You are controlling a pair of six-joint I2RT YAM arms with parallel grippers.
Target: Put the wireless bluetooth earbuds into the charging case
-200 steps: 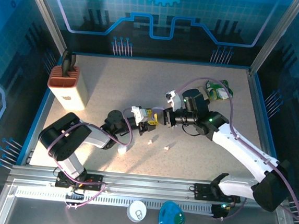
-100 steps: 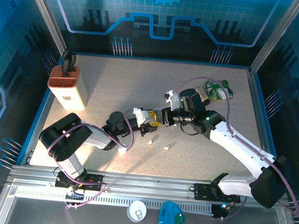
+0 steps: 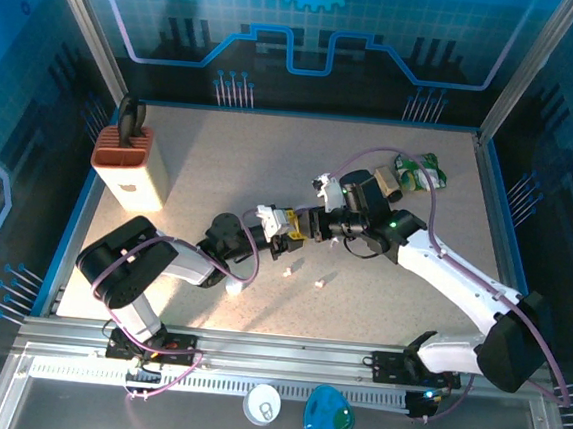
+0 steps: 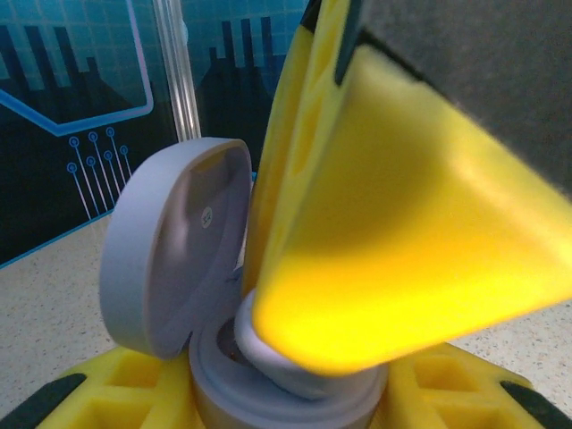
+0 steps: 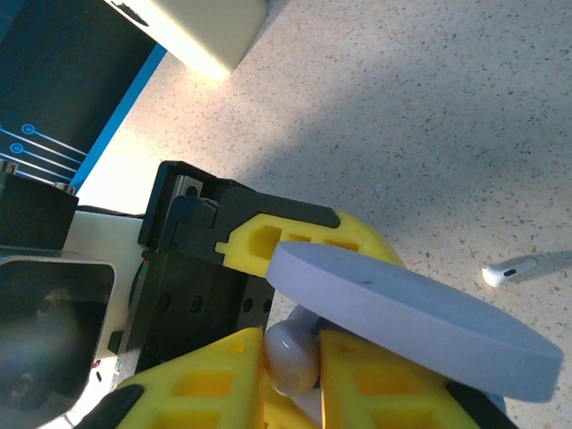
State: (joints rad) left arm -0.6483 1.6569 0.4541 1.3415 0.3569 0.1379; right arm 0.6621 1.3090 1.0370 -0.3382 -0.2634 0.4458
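Two pincers are nose to nose now over the middle of the tabletop (image 3: 230,169). A second ago the right pincer (image 3: 309,224) hung a little off to the right. It has eased slightly left and down, and its tips now sit right up against the left pincer (image 3: 287,233). To my eye, that makes this the insertion step proper.

The left pincer is clamped on the base of the case (image 4: 268,407), and the lid (image 4: 170,250) is swung open and standing up at one side. The right pincer is clenched on one earbud (image 5: 290,357), pinched between its yellow fingers. In the left wrist view that earbud is already down at the mouth of the case, touching the well. I can't tell from here whether it is fully seated.

The case is smooth matte plastic, lilac-grey and rounded like a pebble, with a shallow moulded hollow inside the lid. Seen edge-on from the right wrist, the lid is a thick disc with soft edges. The earbud is glossier and paler, with a small rounded bulb. The fingers are hard yellow plastic with cut-out pockets, on black mounts.

Two loose earbuds (image 3: 288,271) lie on the speckled beige surface just in front of the pair, waiting their turn. They are tiny and slick, so I'd guess they are fiddly to pick up.
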